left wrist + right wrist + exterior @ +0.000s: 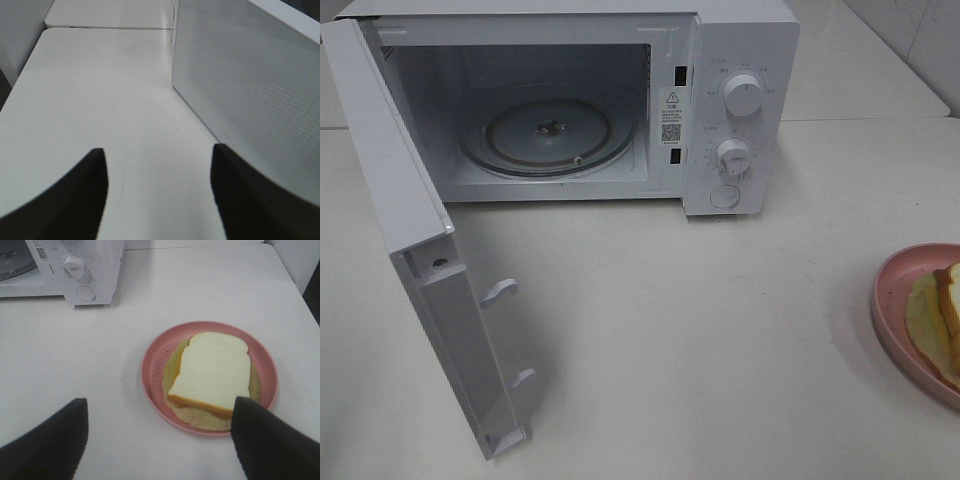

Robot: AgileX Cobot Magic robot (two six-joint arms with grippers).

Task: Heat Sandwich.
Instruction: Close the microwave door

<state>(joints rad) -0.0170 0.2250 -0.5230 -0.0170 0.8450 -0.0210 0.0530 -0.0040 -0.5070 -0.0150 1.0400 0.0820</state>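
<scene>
Done so far: the microwave (620, 100) door (410, 250) is swung wide open, and the round glass tray (548, 135) inside has nothing on it.

Left to do: I think almost all of it. The sandwich (212, 371) is not in the microwave yet. It has to be picked up, put inside, the door shut, and a knob (744, 95) turned.

Where the sandwich is: it lies flat on a pink plate (152, 365) on the white surface (700, 340), well apart from the microwave, off to the right side. In the high view only a bit of it shows at the edge.

Which way it points: the bread is nearly square, so it has no clear long side. Its rounded top edge points away from the right wrist camera and its straight crust edge points toward it. It is turned a little, not lined up with the microwave front. A pale yellow-green layer sticks out under the bread.

Left end effector (157, 192): its two fingers are apart with nothing between them. It hangs over bare surface just beside the outside of the open door.

Right end effector (160, 437): its fingers are wide apart and hold nothing. It hovers near the plate, and one finger (265, 440) covers a corner of the sandwich in that view.
</scene>
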